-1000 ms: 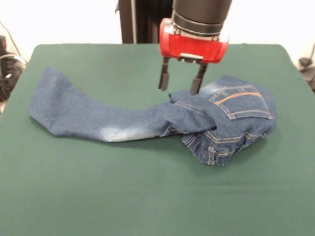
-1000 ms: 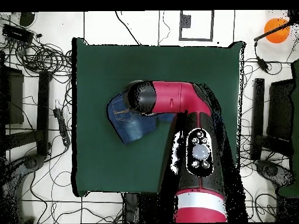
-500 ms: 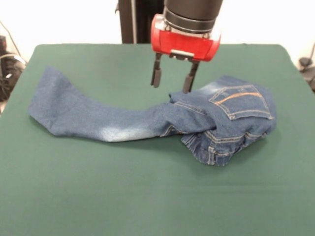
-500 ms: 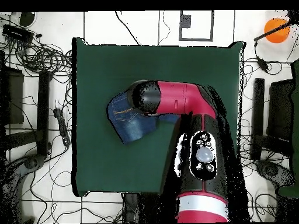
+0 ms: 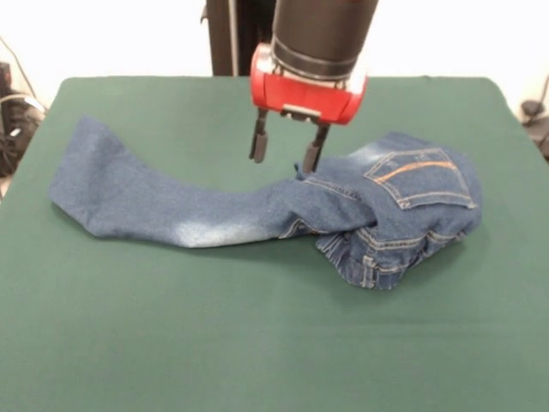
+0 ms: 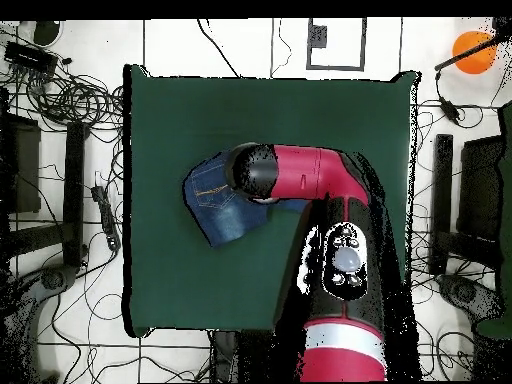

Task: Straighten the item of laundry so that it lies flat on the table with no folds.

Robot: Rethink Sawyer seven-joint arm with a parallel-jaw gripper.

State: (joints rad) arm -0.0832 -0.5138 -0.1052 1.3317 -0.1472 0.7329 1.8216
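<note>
The blue denim jeans point(image 5: 257, 210) lie on the green table point(image 5: 257, 343). One leg stretches out to the left in the front view. The waist part with an orange-stitched back pocket point(image 5: 420, 180) is bunched and folded over at the right. My gripper point(image 5: 283, 154) hangs open just above the jeans, at the left edge of the bunched part, with nothing in it. In the overhead view the arm's head point(image 6: 255, 172) covers the gripper, and only the waist part of the jeans point(image 6: 218, 200) shows at its left.
The red arm point(image 6: 340, 260) reaches over the table from the bottom of the overhead view. Cables and stands point(image 6: 60, 110) lie on the floor around the table. An orange ball point(image 6: 472, 48) sits at the top right off the table.
My gripper has moved to the left in the front view, from over the pocket side towards the leg's junction, staying open. The jeans have not moved.
</note>
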